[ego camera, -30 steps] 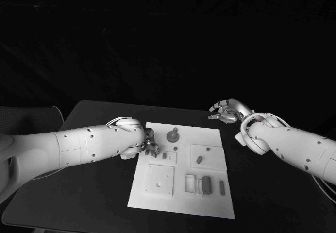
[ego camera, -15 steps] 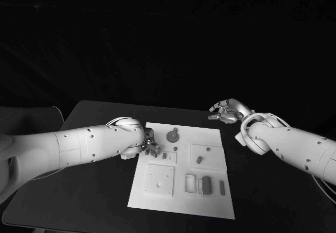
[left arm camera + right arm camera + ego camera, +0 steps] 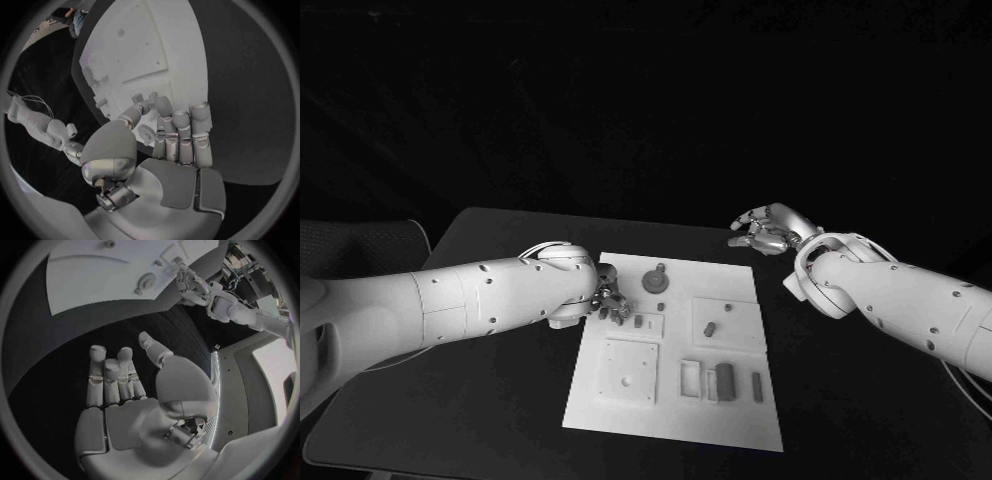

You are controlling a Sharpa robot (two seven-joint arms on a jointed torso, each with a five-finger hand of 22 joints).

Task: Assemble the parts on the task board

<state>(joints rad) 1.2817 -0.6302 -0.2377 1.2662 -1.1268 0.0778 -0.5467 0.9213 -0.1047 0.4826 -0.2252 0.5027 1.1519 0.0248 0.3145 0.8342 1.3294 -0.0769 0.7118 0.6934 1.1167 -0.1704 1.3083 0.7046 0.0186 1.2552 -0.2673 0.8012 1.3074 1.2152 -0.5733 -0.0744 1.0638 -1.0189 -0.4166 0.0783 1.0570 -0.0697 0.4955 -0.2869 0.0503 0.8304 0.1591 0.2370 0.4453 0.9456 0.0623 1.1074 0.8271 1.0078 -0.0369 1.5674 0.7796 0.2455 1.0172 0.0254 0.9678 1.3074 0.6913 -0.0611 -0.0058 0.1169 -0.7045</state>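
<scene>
The white task board [image 3: 678, 400] lies in the middle of the black table. A round grey part [image 3: 656, 280] stands near its far edge, and small grey parts [image 3: 711, 327] lie in its recesses, with a darker block [image 3: 724, 378] nearer me. My left hand [image 3: 606, 302] is down at the board's left edge. In the left wrist view its fingers [image 3: 181, 130] curl close to the thumb over the board [image 3: 150, 45], and whether they pinch a part is unclear. My right hand [image 3: 762, 230] hovers beyond the board's far right corner, its fingers [image 3: 112, 372] half curled and holding nothing.
Black table [image 3: 488, 400] surrounds the board on all sides. A raised square plate [image 3: 629, 370] and a slotted block [image 3: 692, 377] sit on the board's near half. In the right wrist view the left arm [image 3: 219, 302] reaches to the board [image 3: 94, 280].
</scene>
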